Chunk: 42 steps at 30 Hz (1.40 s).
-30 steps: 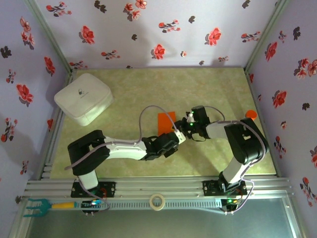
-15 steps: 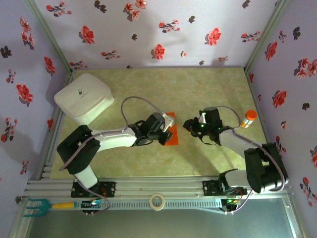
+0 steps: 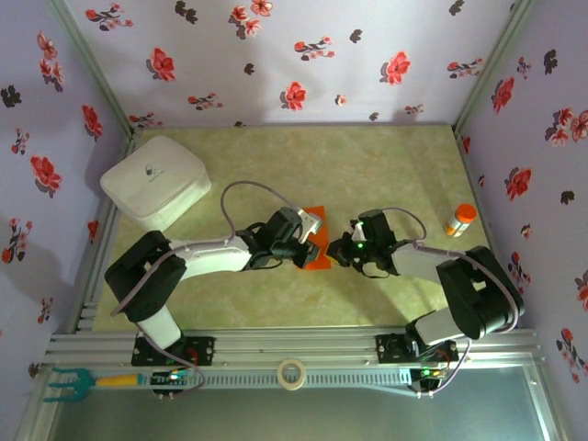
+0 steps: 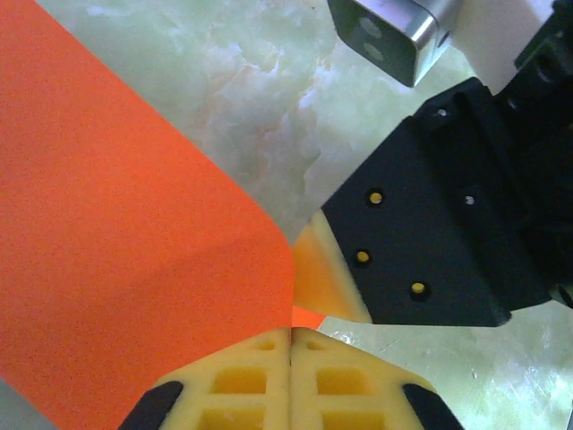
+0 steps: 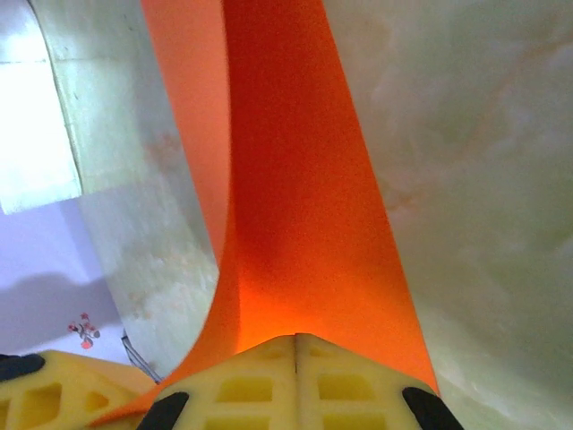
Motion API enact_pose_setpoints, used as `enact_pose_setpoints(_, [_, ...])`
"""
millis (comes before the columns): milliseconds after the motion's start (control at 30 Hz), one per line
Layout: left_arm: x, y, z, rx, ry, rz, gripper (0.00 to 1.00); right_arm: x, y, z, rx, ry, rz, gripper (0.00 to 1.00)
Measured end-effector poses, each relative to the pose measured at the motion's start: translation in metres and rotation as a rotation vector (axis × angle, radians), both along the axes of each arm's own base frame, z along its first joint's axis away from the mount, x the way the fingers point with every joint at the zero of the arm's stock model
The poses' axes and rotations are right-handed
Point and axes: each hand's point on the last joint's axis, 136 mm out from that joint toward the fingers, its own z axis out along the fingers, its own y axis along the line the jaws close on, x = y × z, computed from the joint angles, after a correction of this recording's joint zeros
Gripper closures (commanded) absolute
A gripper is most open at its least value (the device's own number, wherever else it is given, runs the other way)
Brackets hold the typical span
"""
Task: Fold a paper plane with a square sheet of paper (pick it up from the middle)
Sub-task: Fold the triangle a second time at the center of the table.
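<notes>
Two grippers are met at one sheet, near the middle of the table (image 3: 276, 156). At far left a white box (image 3: 152, 185) is seen, well apart from the work. Next, the left gripper (image 3: 309, 248) is found over the paper (image 3: 319, 221). In the left wrist view its yellow pads (image 4: 269, 351) are pressed together, and a corner of the paper (image 4: 116, 260) is nipped at their seam. Part of the paper is laid flat on the table, and its right-hand part is lifted and curled. Just beside it, the right gripper (image 3: 343, 254) is closed too. In the right wrist view its pads (image 5: 340, 358) are clamped on the paper (image 5: 295, 188), which is bowed away from them in a trough. The two grippers are nearly touching. At far right an orange-capped bottle (image 3: 458, 220) is seen, well apart. The step is judged to be a fold in the making, since no dart shape is seen yet. The next move is judged to call for the pinched edge to be carried across, laid on the flat part with edges matched, then pressed. One grip may need to be let go so the arms are not fouled. Open table is left beyond the paper toward the far wall and in front toward the bases. Little room is left between the grippers themselves.
</notes>
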Motion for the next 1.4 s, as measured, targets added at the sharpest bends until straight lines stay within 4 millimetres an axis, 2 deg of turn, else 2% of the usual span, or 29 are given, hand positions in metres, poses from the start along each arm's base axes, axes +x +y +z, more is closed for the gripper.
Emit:
enact_pose_setpoints(267, [0.0,0.004,-0.005,0.024,0.006,0.005,0.92,0.011,0.009,0.006,0.057,-0.022,-0.009,0.98])
enact_pose_setpoints(567, [0.003,0.008,-0.019,0.057,0.021,0.016,0.87,0.013,0.012,0.007,0.07,-0.026,-0.007,0.98])
enact_pose_setpoints(733, [0.004,0.01,-0.024,0.066,0.027,0.02,0.87,0.012,0.012,0.005,0.069,-0.02,-0.006,0.98])
enact_pose_setpoints(800, [0.005,0.01,-0.024,0.067,0.026,0.02,0.91,0.012,0.012,0.005,0.069,-0.02,-0.006,0.98])
enact_pose_setpoints(1000, [0.007,0.011,-0.024,0.067,0.024,0.023,0.94,0.011,0.011,0.004,0.063,-0.015,-0.004,0.98])
enact_pose_setpoints(1400, [0.008,0.011,-0.025,0.062,0.032,0.02,0.9,0.003,0.015,-0.008,0.046,0.031,0.02,0.98])
